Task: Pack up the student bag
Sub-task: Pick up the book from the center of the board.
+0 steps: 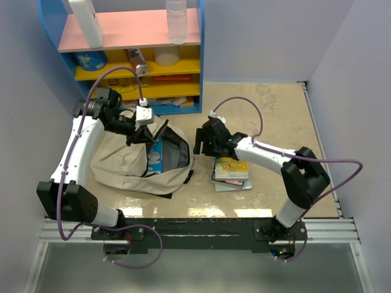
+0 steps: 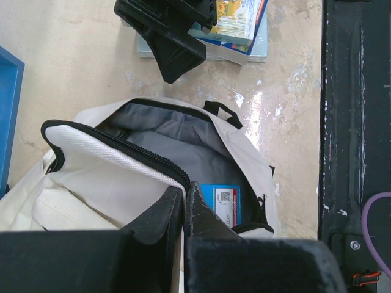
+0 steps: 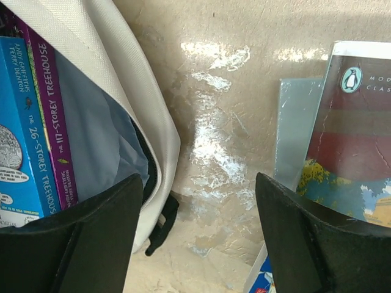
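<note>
Item: student bag (image 1: 122,166), cream fabric with black zip and grey lining, lying on the table (image 1: 275,116) at its left side, in front of the blue shelf unit (image 1: 131,38), mouth open toward the centre. Contents visible: a blue book (image 3: 18,122) spined "26-Storey" and a purple book (image 3: 52,104) spined "117-Storey Treehouse", side by side in the main compartment. Left gripper (image 2: 184,190): over the bag's upper side, fingers drawn close together on the zippered edge of the raised flap. The zip line runs straight into the narrow gap, so it appears to be pinched there, though the contact itself is hidden behind the fingers. Right gripper (image 3: 197,183): fingers spread wide with nothing between them, over bare tabletop between the bag's mouth and the stack of books (image 1: 232,174). Stack: several flat books lying just right of the bag and apart from it. The top cover bears a Penguin mark and rests on a pale blue-grey cover, seen from the right wrist. Shelf unit: pink top board carrying a clear bottle (image 1: 176,21), yellow lower shelves with small assorted objects too small to identify.
</note>
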Motion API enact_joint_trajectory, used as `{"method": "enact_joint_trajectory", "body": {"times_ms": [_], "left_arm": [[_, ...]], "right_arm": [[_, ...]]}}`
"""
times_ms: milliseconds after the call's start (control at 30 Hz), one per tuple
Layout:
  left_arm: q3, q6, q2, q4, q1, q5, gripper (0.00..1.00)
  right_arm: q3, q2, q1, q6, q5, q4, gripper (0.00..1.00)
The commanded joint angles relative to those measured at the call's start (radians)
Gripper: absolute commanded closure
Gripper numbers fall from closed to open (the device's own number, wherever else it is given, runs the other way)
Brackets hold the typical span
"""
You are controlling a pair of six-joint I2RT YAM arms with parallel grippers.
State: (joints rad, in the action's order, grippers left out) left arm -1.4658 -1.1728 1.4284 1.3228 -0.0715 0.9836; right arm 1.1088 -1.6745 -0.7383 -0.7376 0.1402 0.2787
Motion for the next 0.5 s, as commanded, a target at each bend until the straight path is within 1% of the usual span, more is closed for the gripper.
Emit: {"method": "enact_joint_trajectory", "body": {"times_ms": [0, 167, 300, 367, 467], "left_arm": [[-0.008, -0.031, -0.016, -0.008, -0.008, 0.075, 1.0], [-0.008, -0.034, -0.017, -0.008, -0.01, 0.069, 1.0], [-0.008, -0.034, -0.016, -0.008, -0.008, 0.067, 1.0], [-0.01, -0.033, -0.014, -0.008, -0.008, 0.07, 1.0], [-0.01, -0.03, -0.014, -0.008, -0.008, 0.072, 1.0]], "right_arm": [[-0.013, 0.03, 0.016, 0.001, 0.026, 0.001, 0.23], [-0.076, 0.045, 0.039, -0.006, 0.021, -0.032, 0.23], [-0.086, 0.052, 0.042, -0.002, 0.021, -0.032, 0.23], [-0.092, 0.068, 0.042, 0.001, -0.002, -0.058, 0.21], [-0.063, 0.108, 0.043, 0.012, -0.076, -0.079, 0.18]]}}
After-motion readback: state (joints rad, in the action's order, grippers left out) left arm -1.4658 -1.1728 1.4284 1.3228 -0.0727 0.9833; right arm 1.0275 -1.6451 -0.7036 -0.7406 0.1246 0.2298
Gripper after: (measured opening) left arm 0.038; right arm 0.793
